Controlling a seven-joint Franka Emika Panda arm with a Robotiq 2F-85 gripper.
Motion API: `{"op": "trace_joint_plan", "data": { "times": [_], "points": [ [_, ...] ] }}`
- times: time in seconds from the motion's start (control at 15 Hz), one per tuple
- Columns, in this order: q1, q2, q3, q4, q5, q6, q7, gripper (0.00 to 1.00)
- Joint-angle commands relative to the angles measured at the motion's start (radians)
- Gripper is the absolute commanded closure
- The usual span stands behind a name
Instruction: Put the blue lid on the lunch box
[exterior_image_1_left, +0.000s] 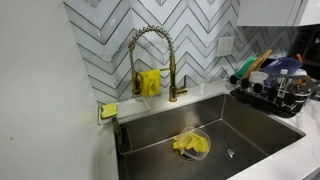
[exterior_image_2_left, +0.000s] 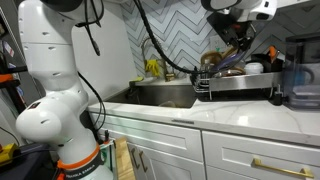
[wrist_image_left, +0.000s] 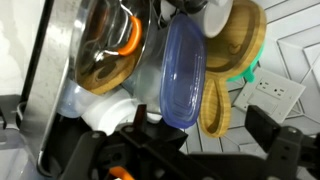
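Blue lid (wrist_image_left: 183, 70): standing on its edge inside the dish rack (exterior_image_1_left: 268, 100), beside a wooden plate (wrist_image_left: 238, 40).
Gripper (exterior_image_2_left: 240, 47): just above the dish rack, fingers (wrist_image_left: 283, 145) wide apart, gripping nothing.
Clear bowl (exterior_image_1_left: 192, 143): in the sink (exterior_image_1_left: 250, 135), apart from the dish rack.

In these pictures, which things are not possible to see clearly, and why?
- Lunch box: not recognisable in any view; the crowded dish rack is cut by the frame edge in an exterior view.
- Hand: too small and dark in an exterior view to show its opening.
- Yellow item in the sink: too blurred to name.
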Motion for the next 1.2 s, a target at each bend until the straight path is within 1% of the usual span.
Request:
{"op": "trace_joint_plan", "data": {
  "times": [0.0, 0.13, 0.2, 0.27, 0.33, 0.53, 0.67, 0.8, 1.0, 1.07, 1.13],
  "points": [
    [-0.063, -0.08, -0.028, 0.0, -0.047, -0.264, -0.104, 0.0],
    [-0.083, -0.103, -0.059, 0.029, -0.098, -0.435, -0.142, 0.0],
    [-0.095, -0.101, -0.08, 0.07, -0.141, -0.523, -0.161, 0.0],
    [-0.099, -0.113, -0.096, 0.084, -0.176, -0.569, -0.18, 0.0],
    [-0.103, -0.125, -0.109, 0.096, -0.208, -0.591, -0.193, 0.0],
    [-0.103, -0.171, -0.133, 0.115, -0.307, -0.571, -0.202, 0.0],
    [-0.1, -0.205, -0.142, 0.115, -0.34, -0.544, -0.212, 0.0],
    [-0.1, -0.23, -0.152, 0.128, -0.349, -0.534, -0.22, 0.0],
    [-0.098, -0.268, -0.17, 0.133, -0.33, -0.52, -0.241, 0.0],
    [-0.091, -0.232, -0.171, 0.156, -0.321, -0.543, -0.22, 0.0],
    [-0.09, -0.243, -0.176, 0.159, -0.322, -0.541, -0.221, 0.0]
  ]
}}
